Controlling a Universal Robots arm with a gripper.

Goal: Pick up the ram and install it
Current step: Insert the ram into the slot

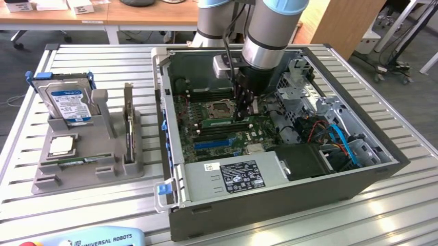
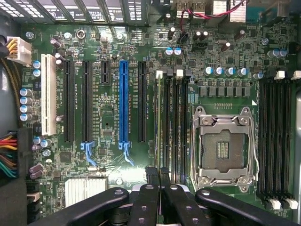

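The computer case (image 1: 274,207) stood on the bench (image 1: 102,205), with the parts holder (image 1: 89,177) beside it on the exterior view's left. In the holder, the hard drive (image 1: 67,102) stood upright at the rear. The processor chip (image 1: 61,145) lay flat before it, and the expansion card (image 1: 128,118) stood on edge on the side nearer the case. The motherboard (image 2: 108,117) lay flat inside the case. The ram (image 2: 159,122) stood in the memory slot farthest from the processor socket (image 2: 223,150), next to the expansion slots (image 2: 123,103). The end effector (image 2: 158,172) was closed about one end of the ram.
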